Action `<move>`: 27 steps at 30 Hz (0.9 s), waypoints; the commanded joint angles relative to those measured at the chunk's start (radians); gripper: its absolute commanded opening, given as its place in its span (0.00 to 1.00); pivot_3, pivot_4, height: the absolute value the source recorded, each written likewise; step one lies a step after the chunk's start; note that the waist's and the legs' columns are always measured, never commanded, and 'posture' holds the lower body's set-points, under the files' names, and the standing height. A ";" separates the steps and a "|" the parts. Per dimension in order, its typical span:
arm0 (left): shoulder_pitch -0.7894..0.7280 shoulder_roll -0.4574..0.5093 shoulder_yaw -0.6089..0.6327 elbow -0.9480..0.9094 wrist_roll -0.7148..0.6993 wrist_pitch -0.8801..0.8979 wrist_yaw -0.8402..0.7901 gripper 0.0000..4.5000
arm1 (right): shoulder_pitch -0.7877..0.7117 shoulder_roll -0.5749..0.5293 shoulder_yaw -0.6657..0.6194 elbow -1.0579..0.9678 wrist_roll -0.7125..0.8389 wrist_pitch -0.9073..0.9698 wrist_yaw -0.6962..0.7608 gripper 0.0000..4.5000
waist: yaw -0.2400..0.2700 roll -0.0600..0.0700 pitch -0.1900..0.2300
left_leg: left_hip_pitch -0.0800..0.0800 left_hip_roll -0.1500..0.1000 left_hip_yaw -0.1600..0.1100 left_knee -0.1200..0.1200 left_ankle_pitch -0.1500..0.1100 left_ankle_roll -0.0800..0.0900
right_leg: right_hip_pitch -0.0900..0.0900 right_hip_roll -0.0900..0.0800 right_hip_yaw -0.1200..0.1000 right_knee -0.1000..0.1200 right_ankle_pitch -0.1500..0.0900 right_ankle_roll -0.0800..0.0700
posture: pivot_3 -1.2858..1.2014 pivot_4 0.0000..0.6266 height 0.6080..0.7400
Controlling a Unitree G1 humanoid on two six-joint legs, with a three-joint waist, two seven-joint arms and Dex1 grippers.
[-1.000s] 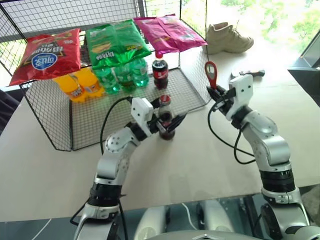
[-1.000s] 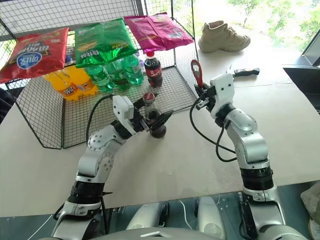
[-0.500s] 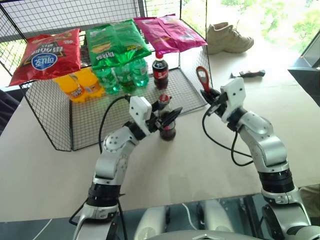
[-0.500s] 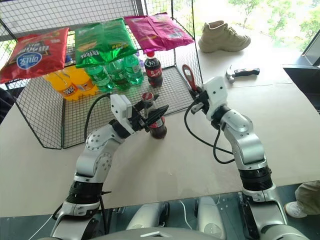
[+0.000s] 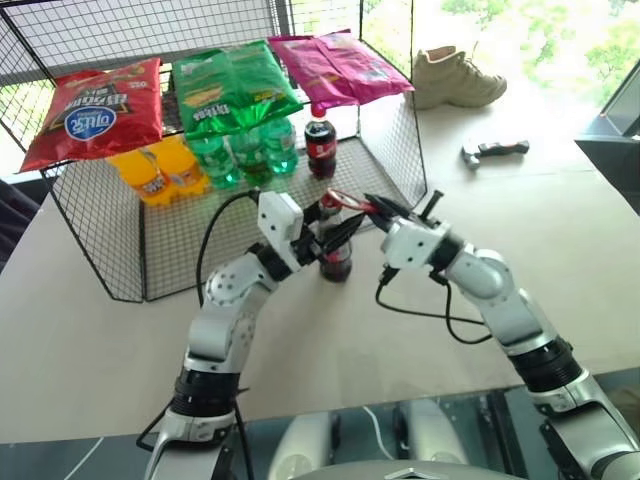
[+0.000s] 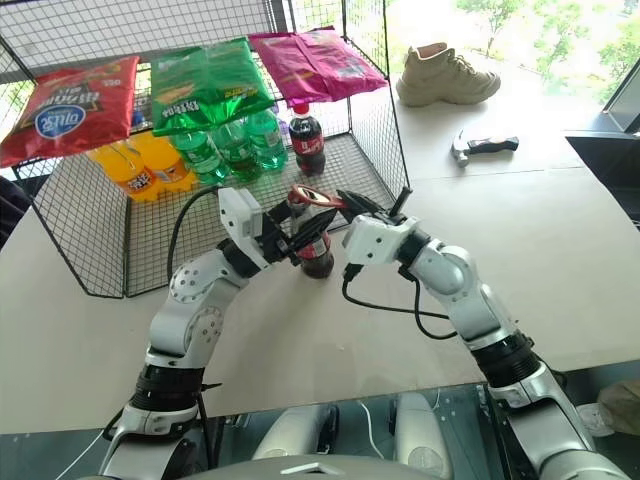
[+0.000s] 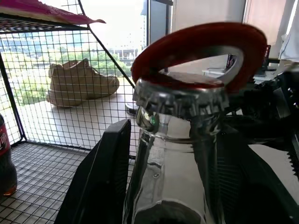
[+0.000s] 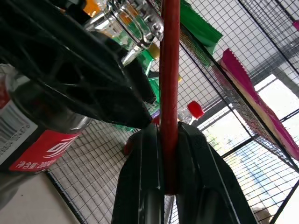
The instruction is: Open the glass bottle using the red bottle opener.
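Near the middle of the left eye view, on the pale tabletop [image 5: 120, 330] just in front of a black wire-mesh cage [image 5: 120, 240], stands the small slim clear glass bottle [image 5: 334, 252] of dark cola with its red label band. The left gripper [image 5: 335, 238] has its two black fingers closed around the bottle's neck, holding it upright. From the right of the frame, the right gripper [image 5: 385, 212] pinches the handle of the small flat red bottle opener [image 5: 346, 200] tight between its fingers. The opener's ring-shaped head sits over the metal crown cap [image 7: 180, 95]; the left wrist view shows the ring tilted, resting on the cap's top.

The main risk, as I judge it, is the ring slipping off the cap when levered, since it lies on top and I cannot tell whether it has caught under the crimped edge. A hard pry could also tip the bottle or twist it in the left grip, spilling cola.
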State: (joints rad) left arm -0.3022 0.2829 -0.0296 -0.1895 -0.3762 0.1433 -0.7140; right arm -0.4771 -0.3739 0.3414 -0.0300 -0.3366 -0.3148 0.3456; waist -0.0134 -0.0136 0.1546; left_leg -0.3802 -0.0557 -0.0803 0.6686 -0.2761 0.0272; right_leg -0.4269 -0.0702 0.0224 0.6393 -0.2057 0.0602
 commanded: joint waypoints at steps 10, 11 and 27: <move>0.009 0.003 -0.018 -0.007 0.003 0.003 0.001 0.46 | -0.077 0.045 0.073 0.185 -0.196 -0.271 -0.157 0.00 | -0.001 0.000 0.000 | 0.004 0.000 -0.001 0.000 0.000 0.000 | 0.004 0.000 0.000 -0.001 0.000 0.000 | 0.52 0.24 1.00; 0.009 0.003 -0.019 -0.007 0.003 0.003 0.001 0.46 | -0.078 0.060 0.075 0.206 -0.182 -0.288 -0.164 0.00 | -0.001 0.000 0.000 | 0.004 0.000 -0.001 0.000 0.000 0.000 | 0.004 0.000 0.000 -0.001 0.000 0.000 | 0.52 0.24 1.00; 0.005 -0.004 -0.029 0.000 0.006 0.018 -0.010 0.46 | -0.149 0.077 0.115 0.417 -0.043 -0.451 0.022 0.00 | -0.004 0.000 0.000 | 0.018 0.001 -0.001 -0.003 -0.001 0.002 | 0.018 0.001 0.000 -0.003 0.000 0.000 | 0.52 0.24 1.00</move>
State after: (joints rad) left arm -0.2912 0.2862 -0.0155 -0.1875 -0.3757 0.1464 -0.7222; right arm -0.6235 -0.3015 0.3686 0.3934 -0.3365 -0.7079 0.2955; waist -0.0170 -0.0133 0.1542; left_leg -0.3619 -0.0550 -0.0811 0.6659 -0.2770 0.0289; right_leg -0.4086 -0.0694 0.0222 0.6361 -0.2061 0.0600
